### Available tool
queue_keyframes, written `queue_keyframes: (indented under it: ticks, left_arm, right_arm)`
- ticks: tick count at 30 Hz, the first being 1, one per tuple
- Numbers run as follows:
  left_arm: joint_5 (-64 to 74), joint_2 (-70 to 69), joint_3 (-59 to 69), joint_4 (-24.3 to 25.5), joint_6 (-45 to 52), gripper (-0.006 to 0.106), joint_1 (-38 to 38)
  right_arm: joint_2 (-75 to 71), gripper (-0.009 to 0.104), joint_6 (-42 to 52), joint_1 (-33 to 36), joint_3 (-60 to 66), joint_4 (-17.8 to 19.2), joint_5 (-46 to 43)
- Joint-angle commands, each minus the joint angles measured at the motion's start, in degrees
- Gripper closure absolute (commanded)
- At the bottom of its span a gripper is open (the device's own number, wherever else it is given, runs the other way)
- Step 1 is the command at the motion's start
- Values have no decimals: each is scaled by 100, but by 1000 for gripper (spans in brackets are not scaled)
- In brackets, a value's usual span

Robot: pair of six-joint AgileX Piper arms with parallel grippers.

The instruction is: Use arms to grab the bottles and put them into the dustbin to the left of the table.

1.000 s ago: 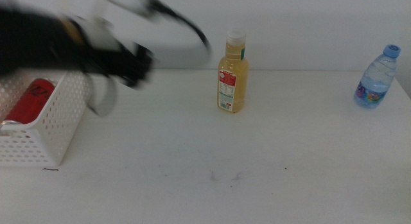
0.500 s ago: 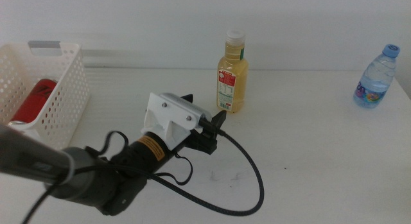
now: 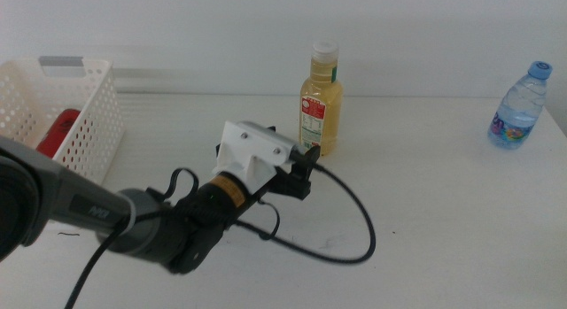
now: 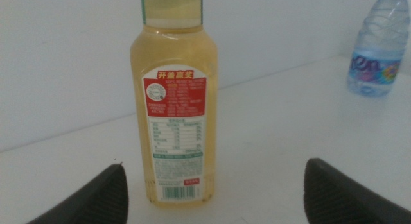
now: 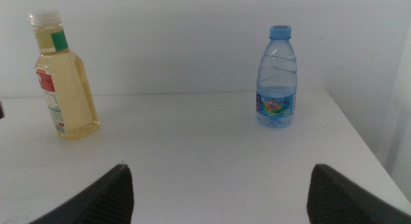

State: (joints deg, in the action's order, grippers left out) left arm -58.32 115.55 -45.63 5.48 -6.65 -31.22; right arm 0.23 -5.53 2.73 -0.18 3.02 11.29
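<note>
The yellow juice bottle with a white cap stands upright at the back middle of the table. My left gripper is just in front of it and low over the table, coming from the left. In the left wrist view the juice bottle stands a little ahead of the left gripper, which is open and holds nothing. The clear water bottle with a blue cap stands at the far right. The red can lies in the white dustbin at the left. My right gripper is open and empty, facing both bottles from a distance.
A black cable from the left arm loops over the table's middle. The water bottle stands close to the table's right edge. A white wall runs behind the table.
The left arm has swung away from the dustbin and moved right and forward until its gripper is close in front of the juice bottle. The bottles have not moved.
</note>
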Motion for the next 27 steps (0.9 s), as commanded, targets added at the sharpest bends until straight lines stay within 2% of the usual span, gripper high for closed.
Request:
queue_keyframes:
  ticks: [1, 7, 15, 27]
  left_arm:
    - [511, 44, -328, -36, -66, 7, -18]
    - [947, 366, -1001, -18, -66, 7, 83]
    - [1017, 900, -1733, 658, -434, 7, 337]
    - [1278, 1565, -2734, 801, -682, 7, 316]
  right_arm:
    - [-23, 14, -2, -41, 18, 67, -56]
    - [-23, 14, -2, -41, 18, 67, -56]
    - [-23, 14, -2, -41, 18, 67, -56]
    - [-23, 14, -2, -41, 18, 67, -56]
